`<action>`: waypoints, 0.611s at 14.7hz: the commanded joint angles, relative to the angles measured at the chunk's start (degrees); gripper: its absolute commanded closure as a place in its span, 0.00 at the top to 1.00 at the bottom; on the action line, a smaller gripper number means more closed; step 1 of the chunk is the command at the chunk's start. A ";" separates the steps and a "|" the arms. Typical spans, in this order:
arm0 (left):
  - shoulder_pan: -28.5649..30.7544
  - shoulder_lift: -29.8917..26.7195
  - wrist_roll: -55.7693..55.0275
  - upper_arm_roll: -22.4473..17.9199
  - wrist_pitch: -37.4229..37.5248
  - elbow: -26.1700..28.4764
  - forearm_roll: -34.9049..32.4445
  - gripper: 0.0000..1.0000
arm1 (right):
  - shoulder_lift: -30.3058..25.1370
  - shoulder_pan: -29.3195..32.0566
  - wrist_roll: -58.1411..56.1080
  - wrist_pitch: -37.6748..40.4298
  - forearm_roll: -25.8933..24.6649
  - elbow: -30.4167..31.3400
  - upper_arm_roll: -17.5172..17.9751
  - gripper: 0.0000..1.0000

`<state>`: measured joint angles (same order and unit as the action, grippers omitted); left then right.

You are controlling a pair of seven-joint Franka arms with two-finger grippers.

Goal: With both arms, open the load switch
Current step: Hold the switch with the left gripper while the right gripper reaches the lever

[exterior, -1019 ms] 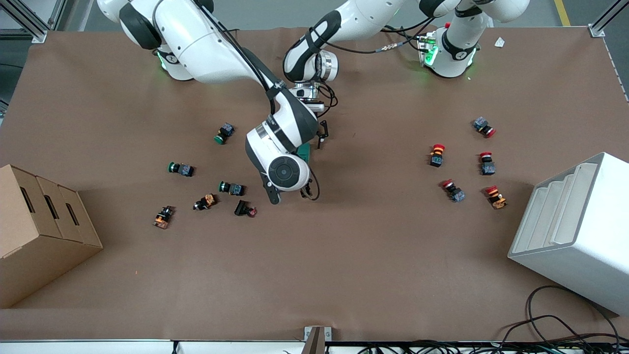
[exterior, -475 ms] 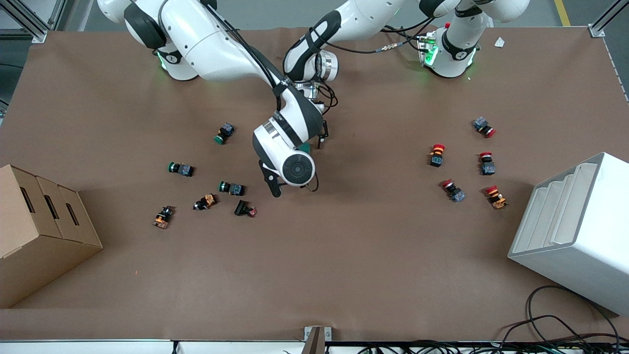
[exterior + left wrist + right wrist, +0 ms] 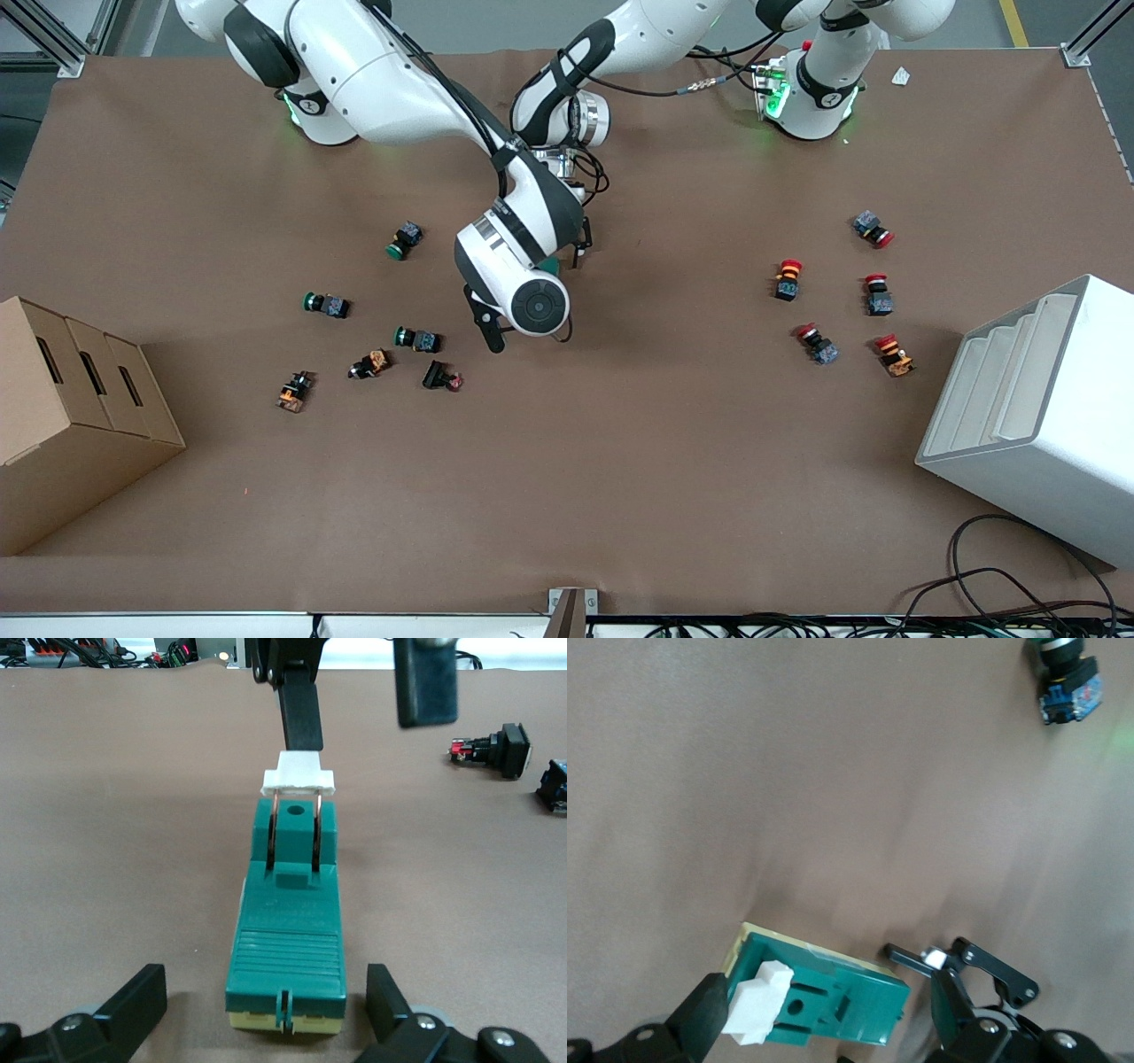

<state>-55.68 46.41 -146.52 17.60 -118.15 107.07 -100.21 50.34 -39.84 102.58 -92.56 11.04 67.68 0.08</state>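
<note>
The load switch is a dark green block lying flat mid-table, its white tab at the end away from my left gripper. My left gripper is open low over the table, one finger on each side of the switch's ribbed end, with gaps. My right gripper is open along the switch; one finger rests against the white tab. From the front only a green sliver of the switch shows under the right arm's wrist.
Green, orange and dark push-buttons lie toward the right arm's end, near a cardboard box. Red-capped buttons lie toward the left arm's end, beside a white bin. One dark button lies close to the switch.
Over the last second the right arm's wrist moved over the switch and now covers more of it. In the last half second it barely moved. The left arm has held still.
</note>
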 commanded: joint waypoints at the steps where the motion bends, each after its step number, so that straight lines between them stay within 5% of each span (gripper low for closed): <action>1: 0.05 1.23 -2.63 -0.37 -0.68 1.39 0.02 1.00 | -0.68 0.20 0.08 5.18 3.54 1.14 0.54 1.00; 9: 0.13 1.23 -2.99 -0.37 -0.68 2.00 0.11 1.00 | -0.77 -0.59 0.08 10.47 6.45 1.40 0.45 1.00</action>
<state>-55.68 46.40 -146.55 17.59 -118.14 107.10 -100.22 50.22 -40.06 102.58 -82.40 16.48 67.56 0.54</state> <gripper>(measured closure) 0.000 0.000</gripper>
